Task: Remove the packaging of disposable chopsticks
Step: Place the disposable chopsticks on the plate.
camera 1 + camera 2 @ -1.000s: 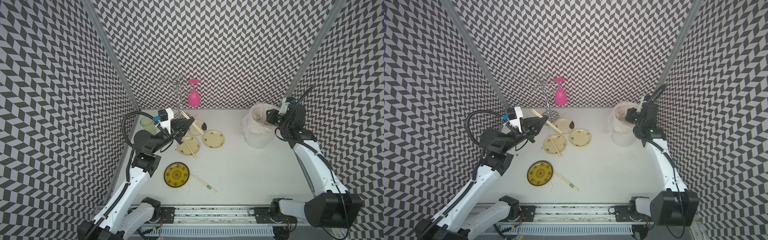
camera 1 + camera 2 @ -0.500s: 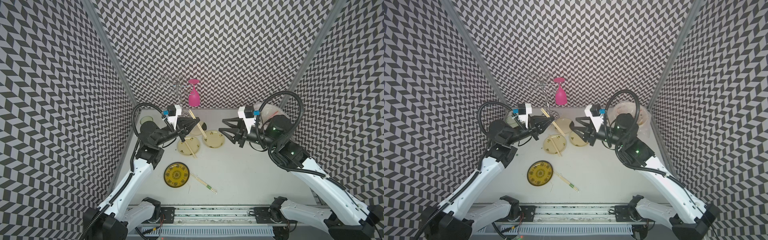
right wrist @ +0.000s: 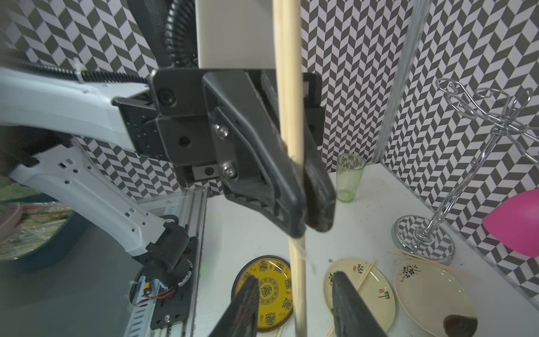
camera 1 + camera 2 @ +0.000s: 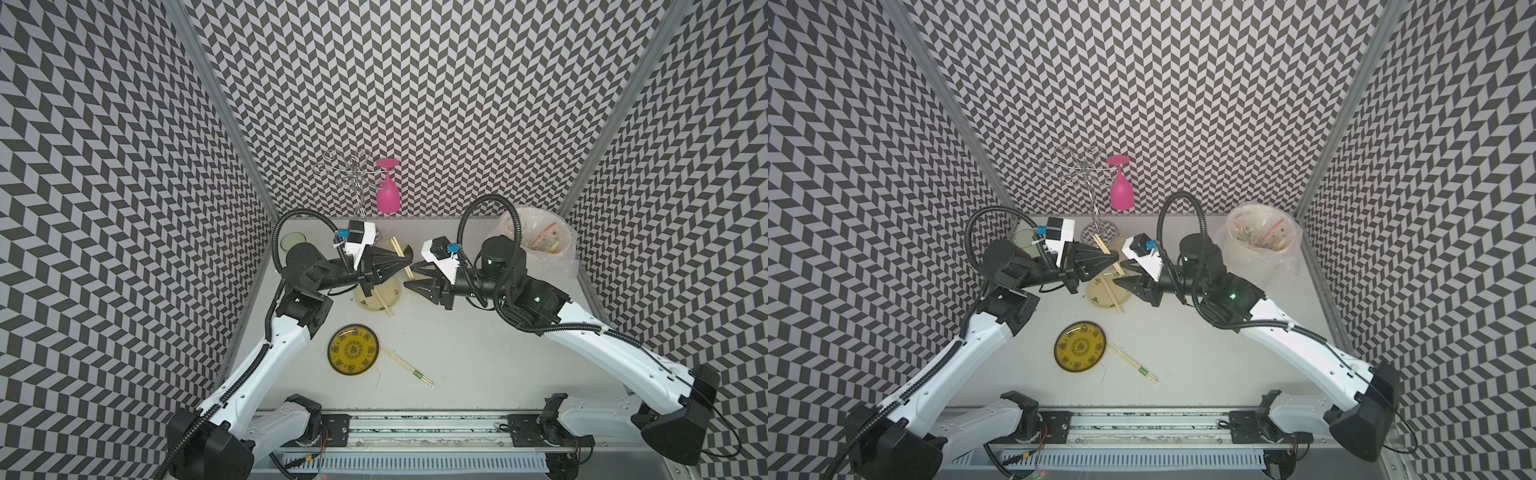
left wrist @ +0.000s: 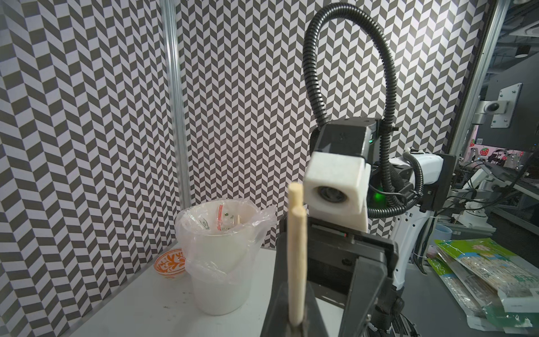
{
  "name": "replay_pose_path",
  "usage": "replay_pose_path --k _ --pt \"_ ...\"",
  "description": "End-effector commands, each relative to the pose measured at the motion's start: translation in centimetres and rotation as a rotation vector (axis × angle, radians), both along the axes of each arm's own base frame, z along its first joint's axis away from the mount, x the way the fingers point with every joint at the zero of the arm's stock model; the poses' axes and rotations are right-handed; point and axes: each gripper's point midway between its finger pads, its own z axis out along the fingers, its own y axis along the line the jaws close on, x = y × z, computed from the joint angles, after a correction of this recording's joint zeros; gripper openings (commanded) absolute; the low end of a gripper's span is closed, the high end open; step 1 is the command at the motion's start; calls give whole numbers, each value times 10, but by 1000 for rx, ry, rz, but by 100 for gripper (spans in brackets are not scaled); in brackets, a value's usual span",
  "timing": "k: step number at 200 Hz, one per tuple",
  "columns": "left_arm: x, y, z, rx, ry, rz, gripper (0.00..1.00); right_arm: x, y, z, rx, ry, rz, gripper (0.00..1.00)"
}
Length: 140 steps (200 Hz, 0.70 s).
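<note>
- The left claw (image 4: 409, 259) is clamped shut on the held chopsticks (image 4: 400, 248). It holds them upright over the far rim of the cream plate (image 4: 368, 305), at 12 o'clock from the yellow plate (image 4: 353, 350).
- The right claw (image 4: 413, 277) faces it from 3 o'clock. Its jaws are narrow but apart, and it holds nothing.
- The step in hand looks like the right claw taking hold below the left one. It should close squarely across both sticks and low down, and the left claw should keep its clamp until that grip is firm. Pulling along the sticks rather than sideways would spare the thin wood.
- Only the right wrist view shows the sticks (image 3: 287, 87) passing between the right claw's fingers (image 3: 246, 306) and touching neither. A faint clear shred just under the left claw may be wrapper; I cannot tell.
- Only the left wrist view shows the stick tops (image 5: 297, 204) as bare wood. It also looks into the lined bin (image 5: 218, 291), where scraps lie.
- Only the top views show the green-banded pair (image 4: 409, 369). It lies on the table at 4 o'clock from the yellow plate, seemingly unopened.
</note>
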Motion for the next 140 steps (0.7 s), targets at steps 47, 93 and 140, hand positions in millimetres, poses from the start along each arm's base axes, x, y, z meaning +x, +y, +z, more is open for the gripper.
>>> replay_pose_path --k 47,93,140 --pt "-10 4 18 -27 -64 2 0 -3 3 23 59 -61 8 0" --pt "3 22 31 -96 -102 191 54 15 2 16 83 27 -88 0" --pt "42 66 37 -137 -100 573 73 87 -20 -26 119 349 -295 0"
